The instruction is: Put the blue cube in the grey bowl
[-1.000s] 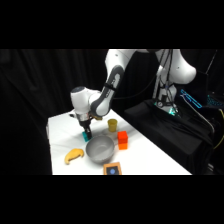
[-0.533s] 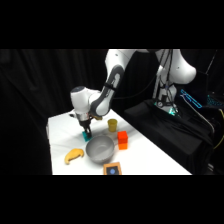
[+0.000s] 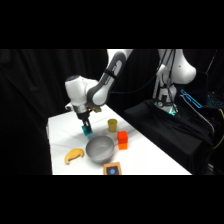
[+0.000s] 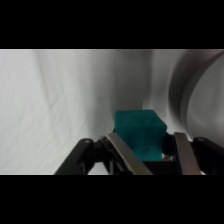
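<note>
The arm has shifted over the last 1.0 s that I can see: its wrist is higher and further left, and the cube is raised a little; the bowl sits as it did in both earlier side views.

Side view: I see the gripper (image 3: pixel 87 127) low over the table (image 3: pixel 60 130), reaching down from the arm's white wrist. The cube (image 3: pixel 87 130) sits at its tip, close to the tabletop. The bowl (image 3: pixel 100 148) stands just beside and nearer the camera, its hollow open. A yellow cup (image 3: pixel 113 124) stands behind the bowl, an orange block (image 3: pixel 122 140) to the bowl's right. A banana (image 3: pixel 75 155) lies to the bowl's left, and a dark tile (image 3: pixel 113 170) with a blue dot lies at the table's near edge.

Wrist view: I see the 2 fingers (image 4: pixel 123 154) rising from the bottom edge, 1 on each side of the cube (image 4: pixel 139 132), pinching it. White cloth (image 4: pixel 55 110) fills the left of the view. The bowl's (image 4: pixel 192 95) curved grey rim shows at the right edge, near the cube and apart from it.
</note>
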{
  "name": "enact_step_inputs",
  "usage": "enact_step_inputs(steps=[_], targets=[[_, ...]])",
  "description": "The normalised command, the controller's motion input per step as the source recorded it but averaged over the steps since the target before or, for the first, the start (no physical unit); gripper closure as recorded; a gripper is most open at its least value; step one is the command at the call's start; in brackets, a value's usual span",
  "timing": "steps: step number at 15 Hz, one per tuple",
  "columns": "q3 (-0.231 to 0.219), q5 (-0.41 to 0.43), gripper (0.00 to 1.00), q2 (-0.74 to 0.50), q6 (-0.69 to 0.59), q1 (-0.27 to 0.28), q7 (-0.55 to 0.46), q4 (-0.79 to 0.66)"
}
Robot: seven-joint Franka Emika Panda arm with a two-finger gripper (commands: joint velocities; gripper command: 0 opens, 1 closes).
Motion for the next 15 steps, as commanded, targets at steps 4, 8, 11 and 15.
enact_step_inputs(steps=[4, 8, 11, 15], targets=[[0.007, -0.093, 0.74, -0.39, -0.3, 0.099, 0.11, -0.16], [0.058, -0.085, 0.74, -0.37, -0.14, 0.122, 0.14, -0.28], [0.078, -0.068, 0.74, -0.32, -0.02, 0.127, 0.15, -0.35], [0.079, -0.054, 0.74, -0.22, 0.14, 0.114, 0.11, -0.3]])
